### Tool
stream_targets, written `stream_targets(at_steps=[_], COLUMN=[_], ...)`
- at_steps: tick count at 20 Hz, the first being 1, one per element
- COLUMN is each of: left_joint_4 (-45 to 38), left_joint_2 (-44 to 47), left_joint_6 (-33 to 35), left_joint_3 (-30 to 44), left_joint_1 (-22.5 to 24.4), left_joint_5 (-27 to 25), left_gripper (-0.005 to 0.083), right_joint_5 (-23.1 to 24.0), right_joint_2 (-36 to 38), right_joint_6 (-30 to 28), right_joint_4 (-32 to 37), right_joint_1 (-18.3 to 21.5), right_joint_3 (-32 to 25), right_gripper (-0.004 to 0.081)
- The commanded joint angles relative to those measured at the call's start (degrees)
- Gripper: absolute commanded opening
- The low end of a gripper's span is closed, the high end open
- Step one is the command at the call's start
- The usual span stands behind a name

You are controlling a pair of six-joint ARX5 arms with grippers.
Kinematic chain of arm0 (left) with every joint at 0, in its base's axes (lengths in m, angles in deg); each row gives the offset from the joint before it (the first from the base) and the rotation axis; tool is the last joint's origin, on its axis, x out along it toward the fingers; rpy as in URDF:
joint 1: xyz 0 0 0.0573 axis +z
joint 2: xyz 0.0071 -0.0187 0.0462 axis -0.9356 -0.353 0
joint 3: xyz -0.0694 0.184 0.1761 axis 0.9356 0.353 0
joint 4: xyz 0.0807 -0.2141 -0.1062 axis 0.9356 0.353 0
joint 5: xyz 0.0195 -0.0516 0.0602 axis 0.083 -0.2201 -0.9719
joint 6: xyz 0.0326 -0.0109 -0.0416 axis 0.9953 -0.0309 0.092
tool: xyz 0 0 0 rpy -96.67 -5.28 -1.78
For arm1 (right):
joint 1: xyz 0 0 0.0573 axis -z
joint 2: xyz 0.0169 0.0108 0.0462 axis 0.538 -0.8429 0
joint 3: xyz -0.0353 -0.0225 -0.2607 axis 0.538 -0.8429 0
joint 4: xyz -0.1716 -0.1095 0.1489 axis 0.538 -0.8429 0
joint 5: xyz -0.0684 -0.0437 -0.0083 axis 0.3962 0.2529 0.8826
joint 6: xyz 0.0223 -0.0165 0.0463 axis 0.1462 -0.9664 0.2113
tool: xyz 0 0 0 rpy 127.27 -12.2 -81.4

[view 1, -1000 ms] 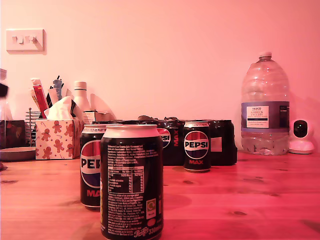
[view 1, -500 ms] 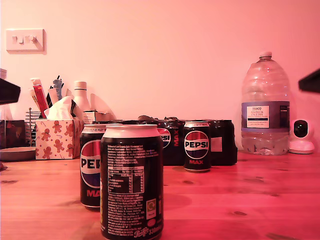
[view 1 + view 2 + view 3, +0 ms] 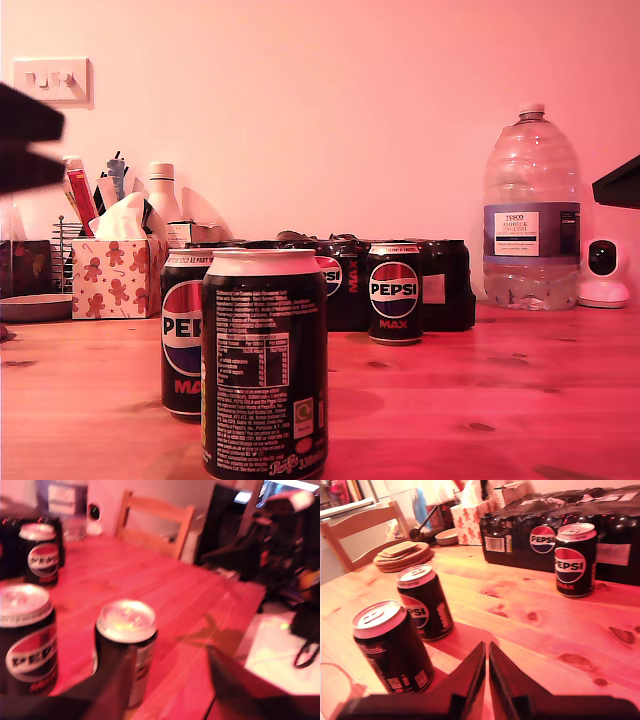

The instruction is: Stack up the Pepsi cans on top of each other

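Wooden chair (image 3: 155,522) appears only in the two wrist views.

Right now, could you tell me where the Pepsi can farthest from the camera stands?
In the exterior view the far Pepsi can stands upright right of centre, just before the shrink-wrapped multipack, left of the water bottle.

Three Pepsi cans (image 3: 264,362) (image 3: 184,332) (image 3: 394,292), one multipack (image 3: 345,280).

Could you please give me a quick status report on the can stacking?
My first gripper open, empty; my second gripper shut, empty. Three Pepsi cans upright on table, unstacked. Nothing in the way.
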Motion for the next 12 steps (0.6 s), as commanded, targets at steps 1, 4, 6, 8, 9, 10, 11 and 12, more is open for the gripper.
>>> stream_targets(at_steps=[1,4,6,8,9,10,11,12], left_joint_4=[-1.73,-4.72,-5.53,-6.62,-7.45,-8.37,-9.18,-9.70], left_joint_2=[-2.27,-5.51,-6.21,-6.64,-7.04,-7.54,-8.24,-9.11], left_joint_6=[-0.39,-1.55,-2.73,-3.34,-3.34,-3.37,-3.41,-4.28], left_joint_3=[0.68,0.68,0.68,0.68,0.68,0.68,0.68,0.68], left_joint_1=[-0.92,-1.97,-1.99,-2.34,-2.49,-2.73,-2.99,-3.17], left_joint_5=[-1.42,-4.61,-5.07,-5.11,-5.09,-5.31,-7.13,-8.35], left_gripper=[0.0662,0.0662,0.0663,0.0725,0.0802,0.0793,0.0793,0.0793], right_joint_5=[0.07,0.07,0.09,0.17,0.48,0.52,0.52,0.72], right_joint_2=[-0.57,-0.57,-0.57,-0.57,-0.57,-0.57,-0.57,-0.57], right_joint_6=[0.24,0.22,0.22,0.17,0.17,0.17,0.17,0.15], right_joint_4=[0.33,0.31,0.11,-0.52,-0.90,-1.09,-1.22,-1.22], right_joint_1=[-0.26,-0.26,-0.22,-0.22,-0.22,-0.22,-0.22,-0.22], right_joint_3=[0.33,0.33,0.33,0.33,0.33,0.33,0.33,0.33], right_gripper=[-0.0013,-0.0013,-0.0013,-0.0013,-0.0013,-0.0013,-0.0013,-0.0013])
